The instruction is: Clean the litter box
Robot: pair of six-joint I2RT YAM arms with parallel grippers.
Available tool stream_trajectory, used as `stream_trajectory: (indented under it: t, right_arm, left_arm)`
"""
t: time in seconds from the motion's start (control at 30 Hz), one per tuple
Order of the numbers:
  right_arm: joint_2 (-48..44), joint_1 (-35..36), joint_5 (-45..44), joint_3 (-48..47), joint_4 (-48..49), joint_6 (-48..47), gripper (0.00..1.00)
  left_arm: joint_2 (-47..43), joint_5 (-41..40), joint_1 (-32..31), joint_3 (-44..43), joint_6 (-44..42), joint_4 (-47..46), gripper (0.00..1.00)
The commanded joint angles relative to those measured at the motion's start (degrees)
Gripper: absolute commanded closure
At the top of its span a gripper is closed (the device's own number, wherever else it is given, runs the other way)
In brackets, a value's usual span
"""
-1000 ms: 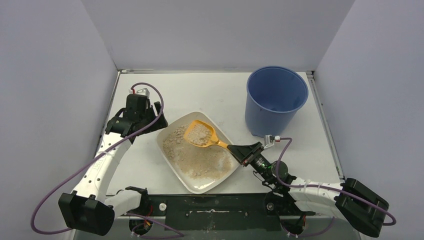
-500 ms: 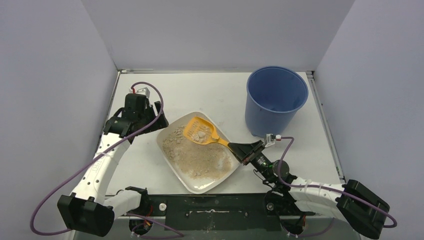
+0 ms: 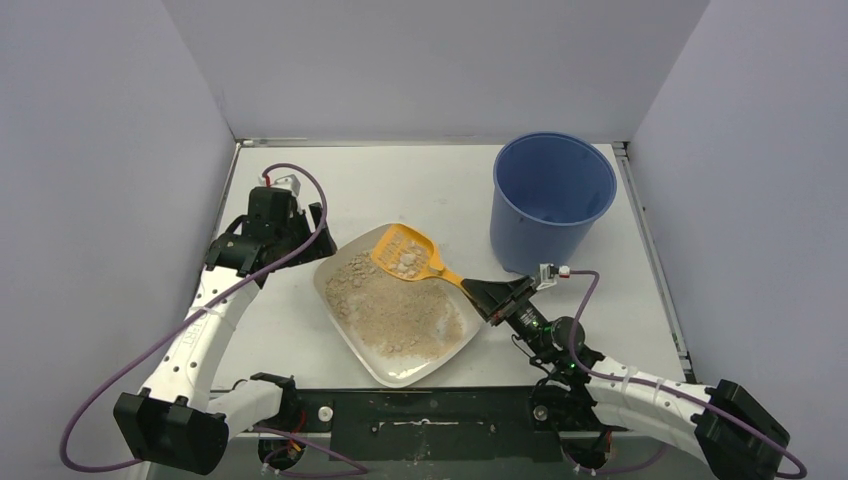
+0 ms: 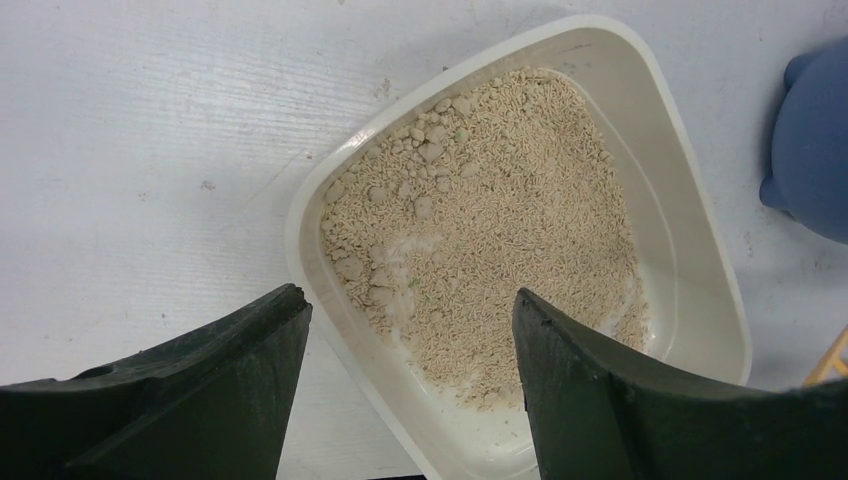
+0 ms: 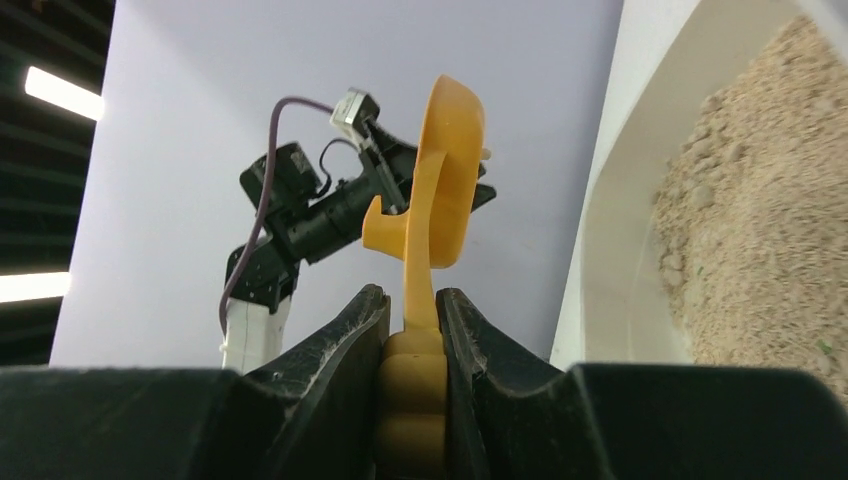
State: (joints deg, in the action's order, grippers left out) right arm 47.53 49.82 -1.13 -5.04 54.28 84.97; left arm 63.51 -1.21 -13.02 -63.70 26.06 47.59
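Gripping the orange scoop (image 3: 405,257) (clumps aboard) over the litter box (image 3: 398,374), right hand (image 3: 478,295); left hand (image 4: 408,298) gapes.

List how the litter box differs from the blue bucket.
The litter box is shallow, rectangular and off-white; the bucket is tall, round and blue. The litter box holds beige litter and lies mid-table; the bucket stands at the far right. Both are open-topped and rest on the table.
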Motion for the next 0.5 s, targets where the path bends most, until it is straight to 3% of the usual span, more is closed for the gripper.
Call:
stream_trajectory:
  t: [0.0, 0.1, 0.2, 0.3, 0.4, 0.47]
  right_arm:
    - [-2.93, 0.24, -3.65, 1.76, 0.62, 1.25, 1.00]
    - [-0.90, 0.97, 2.62, -1.48, -2.23, -2.09, 1.00]
    - [-4.62, -1.22, -3.78, 2.08, -3.14, 2.93, 1.00]
    - [-0.31, 0.07, 5.62, -4.09, -4.96, -2.63, 1.00]
    - [-3.58, -2.46, -0.97, -0.63, -5.92, 1.87, 1.00]
    - [-2.63, -1.73, 0.08, -0.49, -2.00, 0.19, 1.00]
  left_arm:
    - [-0.95, -0.05, 0.24, -2.26, -1.19, -0.30, 0.28]
    - [-0.90, -0.08, 0.23, -2.62, -1.51, -0.21, 0.28]
    - [-0.75, 0.08, 0.25, -2.73, -1.55, -0.35, 0.28]
    - [-0.60, 0.23, 0.27, -2.94, -1.55, -0.17, 0.28]
    - [-0.88, 0.56, 0.24, -2.18, -1.25, -0.71, 0.28]
    - [-1.02, 1.05, 0.20, -1.90, -1.02, -0.68, 0.28]
